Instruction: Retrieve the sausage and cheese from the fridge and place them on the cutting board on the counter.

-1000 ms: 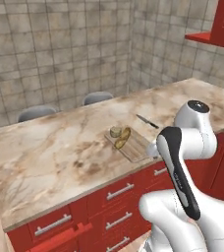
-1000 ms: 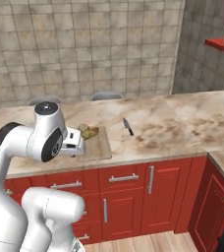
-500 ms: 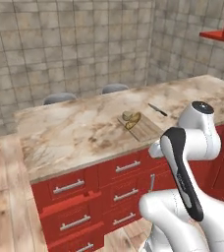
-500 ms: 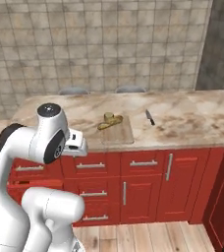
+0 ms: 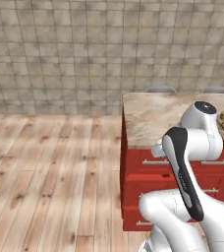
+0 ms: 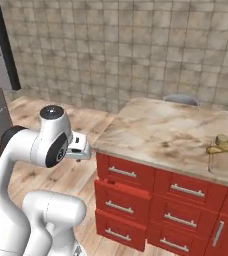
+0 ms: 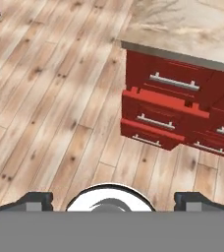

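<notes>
Counter (image 6: 156, 135) is marbled beige stone over glossy red drawers (image 7: 163, 118).

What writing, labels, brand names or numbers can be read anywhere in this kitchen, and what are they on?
None: no text, number or sign is readable in any view.
The counter, the red drawers, the tiled wall and the wooden floor carry no lettering.
The cutting board and the yellowish items on it show no label.
The hand bears no marking that shows.
</notes>
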You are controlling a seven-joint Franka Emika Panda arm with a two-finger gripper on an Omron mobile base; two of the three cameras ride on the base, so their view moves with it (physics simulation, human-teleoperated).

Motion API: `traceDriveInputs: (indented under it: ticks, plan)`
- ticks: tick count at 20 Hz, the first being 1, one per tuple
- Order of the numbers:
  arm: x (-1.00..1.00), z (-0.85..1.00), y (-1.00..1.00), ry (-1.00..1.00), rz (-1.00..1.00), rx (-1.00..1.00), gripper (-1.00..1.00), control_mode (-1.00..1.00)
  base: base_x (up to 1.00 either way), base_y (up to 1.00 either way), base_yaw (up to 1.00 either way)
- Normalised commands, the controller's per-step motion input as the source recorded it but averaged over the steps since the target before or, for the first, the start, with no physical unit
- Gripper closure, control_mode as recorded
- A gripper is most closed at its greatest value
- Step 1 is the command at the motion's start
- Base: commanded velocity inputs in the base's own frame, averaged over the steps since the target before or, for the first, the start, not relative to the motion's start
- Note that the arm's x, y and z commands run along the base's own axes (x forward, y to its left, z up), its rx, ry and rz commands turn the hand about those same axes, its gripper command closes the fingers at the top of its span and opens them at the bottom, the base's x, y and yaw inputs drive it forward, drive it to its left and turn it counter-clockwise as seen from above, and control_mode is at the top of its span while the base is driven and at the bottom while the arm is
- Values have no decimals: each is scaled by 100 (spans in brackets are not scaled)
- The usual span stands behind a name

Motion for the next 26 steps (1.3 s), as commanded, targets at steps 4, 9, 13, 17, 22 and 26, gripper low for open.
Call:
traceDriveInputs:
  ticks: [4, 9, 13, 17, 22, 26]
  plan:
    - [0, 0, 0, 0, 0, 0, -100, 100, 42, 58, 66]
    - [0, 0, 0, 0, 0, 0, -100, 100, 27, 5, 62]
    - [0, 0, 0, 0, 0, 0, -100, 100, 37, 0, 57]
    - [0, 0, 0, 0, 0, 0, -100, 100, 76, 0, 43]
    - [0, 0, 0, 0, 0, 0, -100, 100, 99, 0, 24]
    - [0, 0, 0, 0, 0, 0, -100, 100, 88, 0, 17]
